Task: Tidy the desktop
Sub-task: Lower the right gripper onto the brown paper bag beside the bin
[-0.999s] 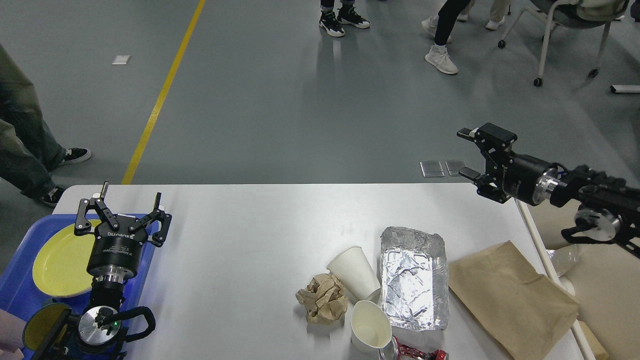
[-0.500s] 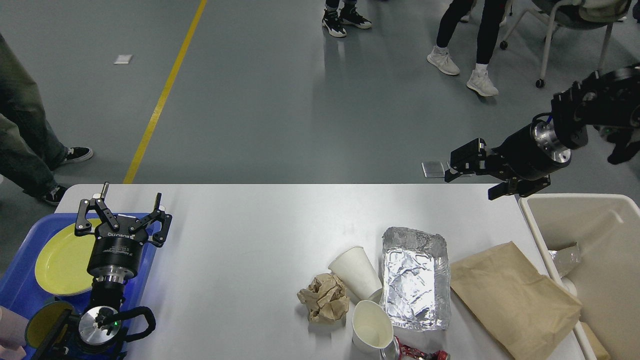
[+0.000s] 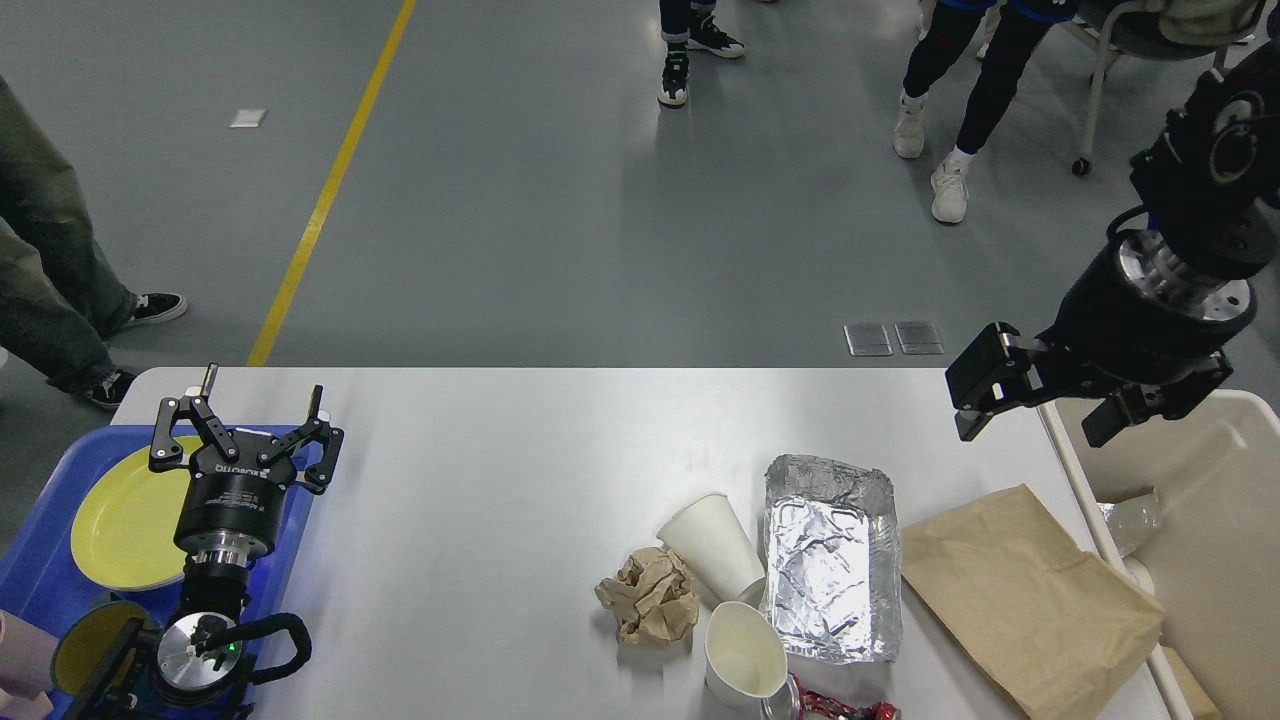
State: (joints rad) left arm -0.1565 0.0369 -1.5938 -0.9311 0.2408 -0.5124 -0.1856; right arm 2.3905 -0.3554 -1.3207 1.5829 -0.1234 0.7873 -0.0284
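- The right gripper (image 3: 1035, 400) has its fingers spread apart and nothing between them. It hangs above the far right corner of the tabletop (image 3: 480, 500), at the rim of the beige bin (image 3: 1215, 520).
- The left gripper (image 3: 245, 440) also has its fingers apart and empty. It points level over the edge of the blue tray (image 3: 45, 560), where a yellow plate (image 3: 125, 525) lies.
- The tabletop fills the middle of the view. Its left and centre are bare, and the rubbish lies in a cluster at the near right.
- That cluster holds a crumpled foil tray (image 3: 828, 560), a brown paper bag (image 3: 1030, 600) just to its right, a tipped paper cup (image 3: 715, 545), an upright paper cup (image 3: 742, 662), a brown paper wad (image 3: 648, 595) and a red wrapper (image 3: 835, 708) at the near edge.
- Judged step: the right arm goes for the next piece of rubbish for the bin.
- The paper bag is nearest to the bin and looks like the sensible first pick. It lies flat, so the fingers should come down on a raised fold or on the edge overhanging the tabletop.
- Approach from above with the fingers wide, clear of the bin rim and the foil tray.
- Foil crushes easily, so clamp on its rim, not on its floor.
- The cups touch the foil tray. Lifting the foil may roll the tipped one.
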